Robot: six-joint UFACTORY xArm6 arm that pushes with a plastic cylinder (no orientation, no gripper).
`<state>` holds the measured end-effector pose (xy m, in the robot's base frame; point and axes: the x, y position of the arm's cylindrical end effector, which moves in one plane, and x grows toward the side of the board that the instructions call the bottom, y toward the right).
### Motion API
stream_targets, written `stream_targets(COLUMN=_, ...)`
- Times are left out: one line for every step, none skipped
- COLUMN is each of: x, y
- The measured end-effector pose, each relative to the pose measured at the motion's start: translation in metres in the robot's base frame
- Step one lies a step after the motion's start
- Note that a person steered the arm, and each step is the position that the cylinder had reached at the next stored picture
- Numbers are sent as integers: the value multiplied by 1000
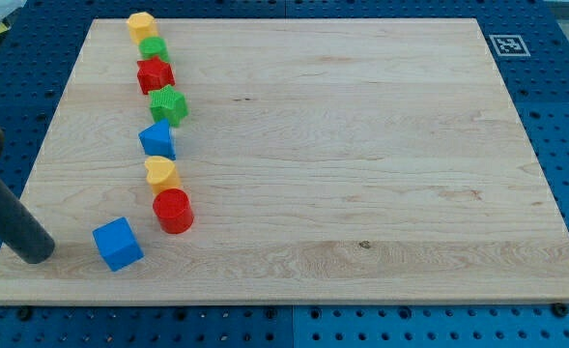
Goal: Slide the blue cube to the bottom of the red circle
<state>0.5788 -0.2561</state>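
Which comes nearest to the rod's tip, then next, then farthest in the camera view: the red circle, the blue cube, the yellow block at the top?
From my tip:
1. Blue cube, just to its right.
2. Red circle, farther right and up.
3. Yellow block, at the column's top end.

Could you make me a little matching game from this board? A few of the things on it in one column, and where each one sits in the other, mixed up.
Things:
1. blue cube
2. red circle
3. yellow block at the head of the row
4. my tip

Places:
A. nearest the view's top
B. at the view's left of the blue cube, a gap between
C. near the view's bottom, left of and below the red circle
D. lowest in the row, just under a yellow block

Pairs: 1-C, 2-D, 3-A, 4-B
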Motion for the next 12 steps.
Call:
stream_targets(x=0, y=12)
stream_targets(x=0, y=37)
stream_targets(x=0, y=40)
stream_targets(x=-2, y=38)
stream_targets(x=-15, y=28)
stream_targets(x=-17, y=27)
stream_targets(x=-17, y=42)
stream_targets(x=-10, y=57)
stream_targets(x=2, y=66)
stream_targets(x=4, y=66)
stream_targets(x=13, y=66)
stream_targets(x=31, y=66)
